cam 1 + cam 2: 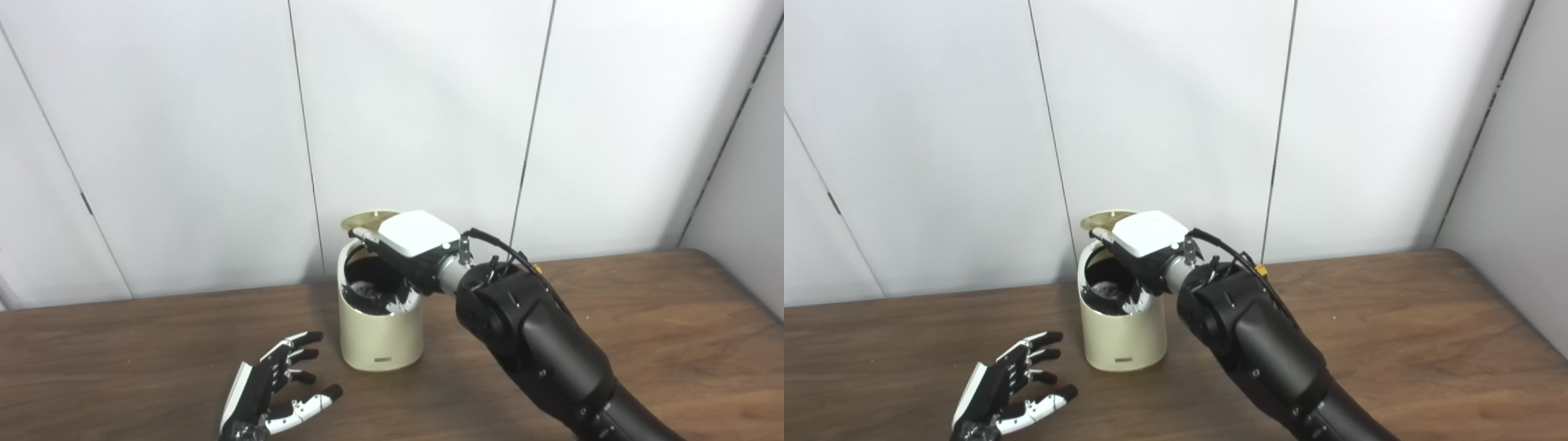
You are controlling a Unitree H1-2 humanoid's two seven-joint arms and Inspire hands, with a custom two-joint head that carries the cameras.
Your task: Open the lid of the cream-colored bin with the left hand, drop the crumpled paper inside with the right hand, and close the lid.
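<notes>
Cream-colored bin (380, 334) stands on the wooden bench (643, 318), lid (369, 218) up, pale crumpled paper (1102, 289) inside. My right hand (404, 257) reaches into it, grip hidden; my left hand (275, 383) rests spread beside it.

smooth glossy cream bin (380, 334), dark wood-grain table (643, 318), matt white wall panels (184, 122)

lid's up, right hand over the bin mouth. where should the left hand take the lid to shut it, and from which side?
Probably the lid's raised free edge, reached from above on the bin's left. It stands tilted open at the back rim, so a downward press there should swing it shut. The right hand fills the mouth and must clear first. The left hand lies open on the table, left of the bin.
</notes>
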